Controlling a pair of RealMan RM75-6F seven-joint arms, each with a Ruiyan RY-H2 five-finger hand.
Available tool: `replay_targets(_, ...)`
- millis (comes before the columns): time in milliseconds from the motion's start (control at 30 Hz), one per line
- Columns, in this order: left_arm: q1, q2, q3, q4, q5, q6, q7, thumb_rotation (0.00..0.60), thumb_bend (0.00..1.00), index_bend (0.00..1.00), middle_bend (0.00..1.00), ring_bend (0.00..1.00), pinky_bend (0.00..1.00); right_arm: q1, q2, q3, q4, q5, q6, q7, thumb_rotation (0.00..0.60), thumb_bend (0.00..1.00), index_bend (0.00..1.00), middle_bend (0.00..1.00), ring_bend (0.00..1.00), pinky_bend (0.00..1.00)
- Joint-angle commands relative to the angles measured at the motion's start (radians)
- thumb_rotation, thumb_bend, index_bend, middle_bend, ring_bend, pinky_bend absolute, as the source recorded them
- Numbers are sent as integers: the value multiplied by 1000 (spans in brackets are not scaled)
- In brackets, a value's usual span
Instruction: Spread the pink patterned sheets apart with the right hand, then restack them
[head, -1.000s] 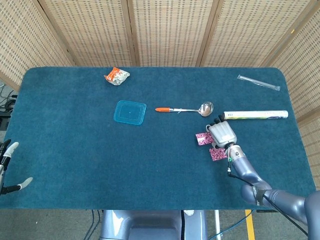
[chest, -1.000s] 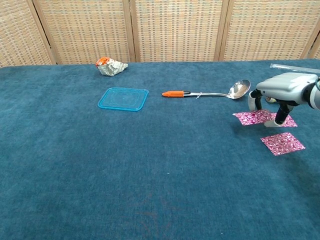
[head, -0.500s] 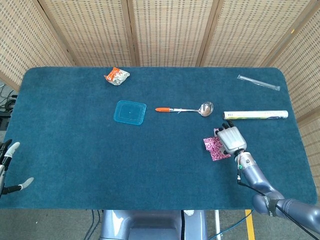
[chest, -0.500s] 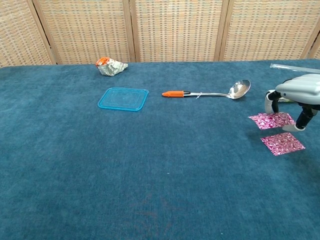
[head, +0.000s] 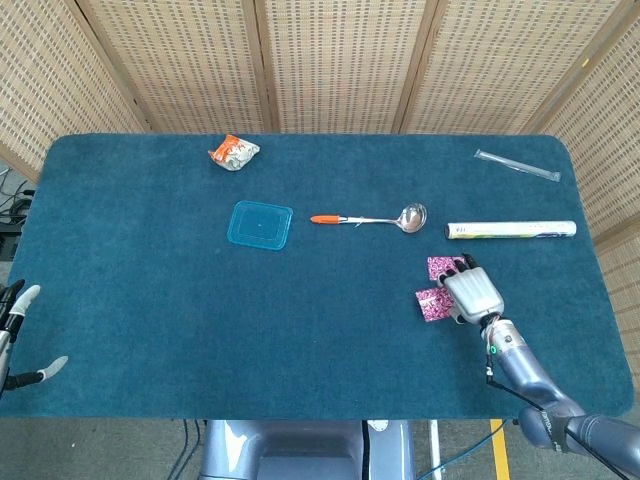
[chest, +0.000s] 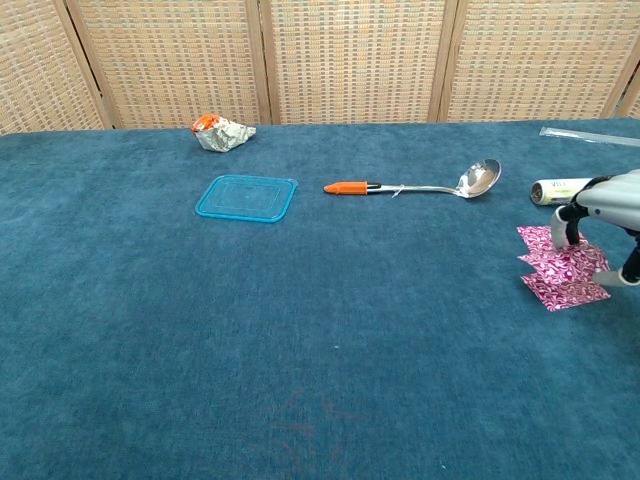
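Note:
Three pink patterned sheets lie at the right of the blue table. In the chest view the middle sheet overlaps the far edge of the nearest sheet. The head view shows the same three sheets, partly covered by my right hand. That right hand hovers palm down over them, its fingertips pressing on the middle sheet; it grips nothing. My left hand is at the table's near left edge, fingers apart and holding nothing.
A ladle with an orange handle lies mid-table beside a blue square lid. A crumpled wrapper sits at the back. A white tube lies just beyond the sheets, and a clear plastic strip sits at the far right corner.
My right hand has slid right and toward the near edge, dragging the middle sheet with it. That sheet, apart from the nearest one before, now overlaps it. The left hand stayed put.

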Motion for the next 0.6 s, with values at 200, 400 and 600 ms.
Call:
replay_targets(200,7,1,3,-4,1,9,3,471,0,68,0,0,0,-13,-27,-3,67,-37,-18,50,600,337,438,317,107,82)
replay_targets(400,10,4,4,-6,2,12,4,471,0,68,0,0,0,-16,-41,2,106,-56,-29,71,600,336,387,271,46,80)
replay_targets(600,10,4,4,-6,2,13,4,470,0,68,0,0,0,-22,-47,3,125,-67,-38,79,600,265,320,229,6,58)
